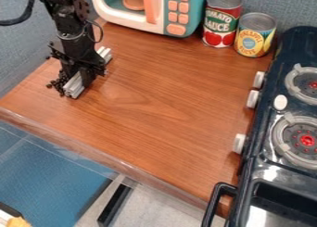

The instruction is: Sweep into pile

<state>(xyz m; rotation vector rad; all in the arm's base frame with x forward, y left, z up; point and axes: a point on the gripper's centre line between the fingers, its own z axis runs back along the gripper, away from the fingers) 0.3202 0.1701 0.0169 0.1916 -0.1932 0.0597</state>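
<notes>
At the upper left of the wooden counter, my gripper (82, 72) is low down and shut on a light grey metal bar (75, 86). The bar lies slantwise, its ends showing on both sides of the gripper. Several small dark pieces (57, 85) are gathered around the bar's near end and along its left side. The gripper hides the bar's middle, and some pieces may be hidden behind it.
A toy microwave (155, 10) stands at the back, with a red can (221, 20) and a yellow can (254, 34) to its right. A toy stove (272, 142) lines the right side. The counter's front edge (117, 162) runs slantwise below.
</notes>
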